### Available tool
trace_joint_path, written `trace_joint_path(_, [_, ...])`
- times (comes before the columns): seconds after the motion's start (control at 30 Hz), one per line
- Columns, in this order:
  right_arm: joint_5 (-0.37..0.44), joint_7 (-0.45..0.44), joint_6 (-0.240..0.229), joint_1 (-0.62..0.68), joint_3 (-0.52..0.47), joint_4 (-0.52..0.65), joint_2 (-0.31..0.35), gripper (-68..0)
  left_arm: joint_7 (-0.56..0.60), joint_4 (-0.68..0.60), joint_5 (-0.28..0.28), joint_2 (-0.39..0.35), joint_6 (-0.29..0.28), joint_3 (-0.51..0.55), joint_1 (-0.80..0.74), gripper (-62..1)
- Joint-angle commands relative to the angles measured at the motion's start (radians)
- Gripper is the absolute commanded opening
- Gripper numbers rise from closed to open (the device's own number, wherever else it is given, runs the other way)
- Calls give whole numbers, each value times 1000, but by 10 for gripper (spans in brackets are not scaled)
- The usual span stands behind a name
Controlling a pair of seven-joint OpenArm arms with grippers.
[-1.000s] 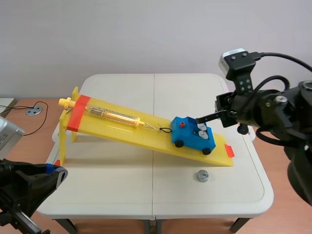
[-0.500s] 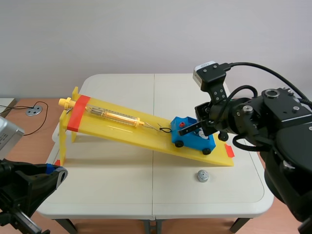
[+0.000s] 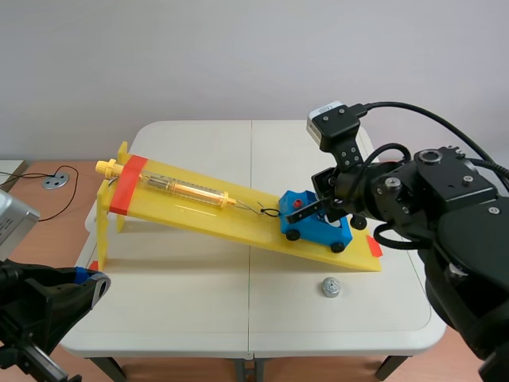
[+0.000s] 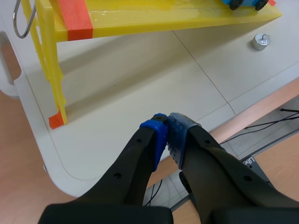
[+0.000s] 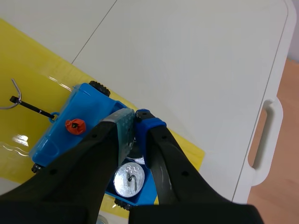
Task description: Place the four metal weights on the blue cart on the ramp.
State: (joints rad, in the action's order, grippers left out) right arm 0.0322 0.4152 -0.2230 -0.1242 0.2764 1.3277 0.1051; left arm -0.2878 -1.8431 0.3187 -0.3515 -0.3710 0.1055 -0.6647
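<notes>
Right gripper [image 5: 135, 113] pads pressed together, tips in blue cart [image 5: 63, 137] bed, just above a metal weight [image 5: 130, 179]; cart at yellow ramp [image 3: 199, 213] low end; arm comes over table [image 3: 199, 310] right edge; left gripper [image 4: 167, 120] closed off near-left corner.

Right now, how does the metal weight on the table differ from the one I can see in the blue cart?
The table weight rests on the white table beside the ramp's low end; the cart weight sits in the blue cart on the yellow ramp. The table weight has nothing over it; the cart weight lies right under the right gripper. Both are small, round and silvery.
</notes>
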Motion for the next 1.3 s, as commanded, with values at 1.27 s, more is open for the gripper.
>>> trace_joint_path(1.27, [408, 64, -101, 332, -354, 636, 339, -439, 77, -67, 51, 14, -25, 13, 20, -573])
